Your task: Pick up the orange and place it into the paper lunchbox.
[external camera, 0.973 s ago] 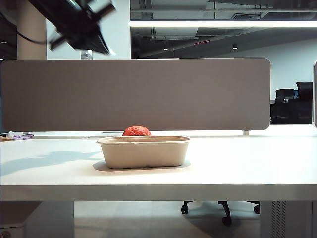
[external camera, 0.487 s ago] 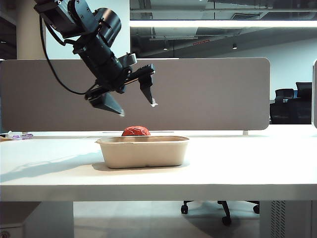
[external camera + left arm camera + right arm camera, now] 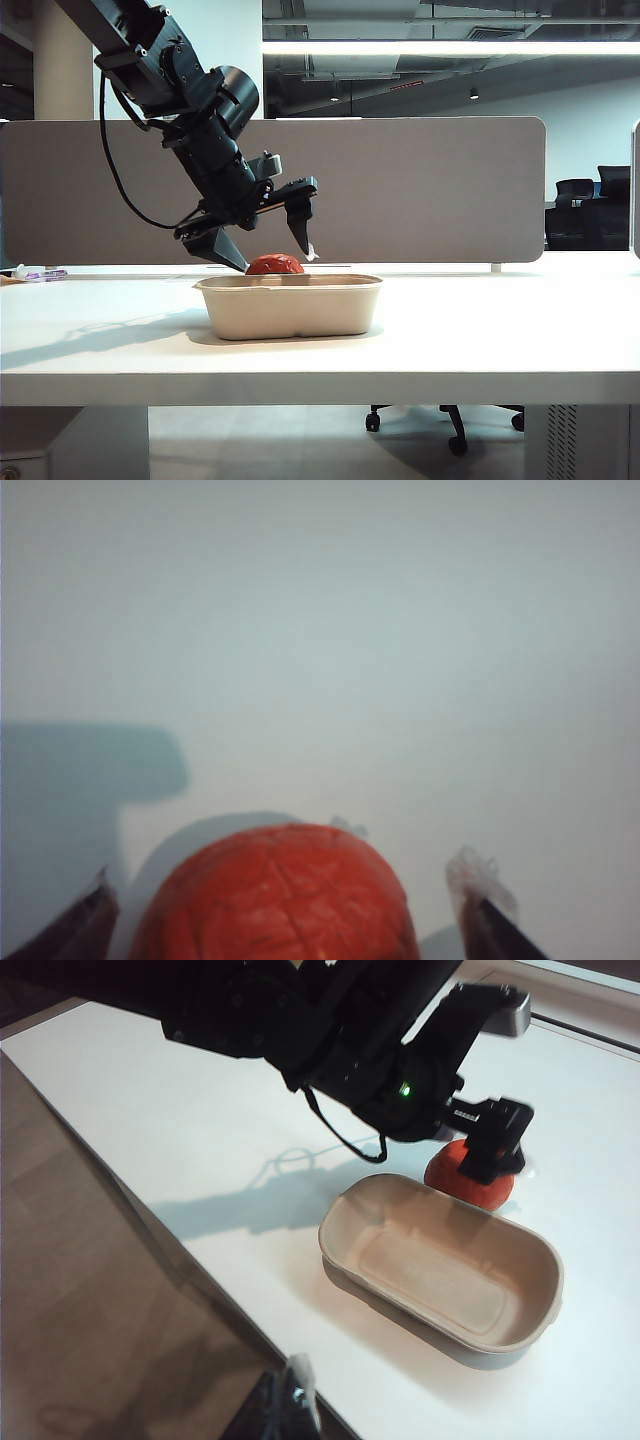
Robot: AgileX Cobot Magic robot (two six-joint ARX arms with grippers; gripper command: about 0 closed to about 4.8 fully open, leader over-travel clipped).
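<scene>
White table [image 3: 500,340] in front, backed by a long grey divider panel [image 3: 420,190] with rounded corners, lit by a bright strip light [image 3: 450,48] under a dark open ceiling, with black office chairs [image 3: 590,205] far right and chair wheels [image 3: 445,425] below.

The left arm slants down from the upper left, its left gripper [image 3: 268,248] pointing downward with jaws spread wide. Only one right gripper finger [image 3: 298,1385] shows.

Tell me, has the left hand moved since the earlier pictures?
Yes. The left hand has come down from the top of the grey screen to just above the orange, open.
</scene>
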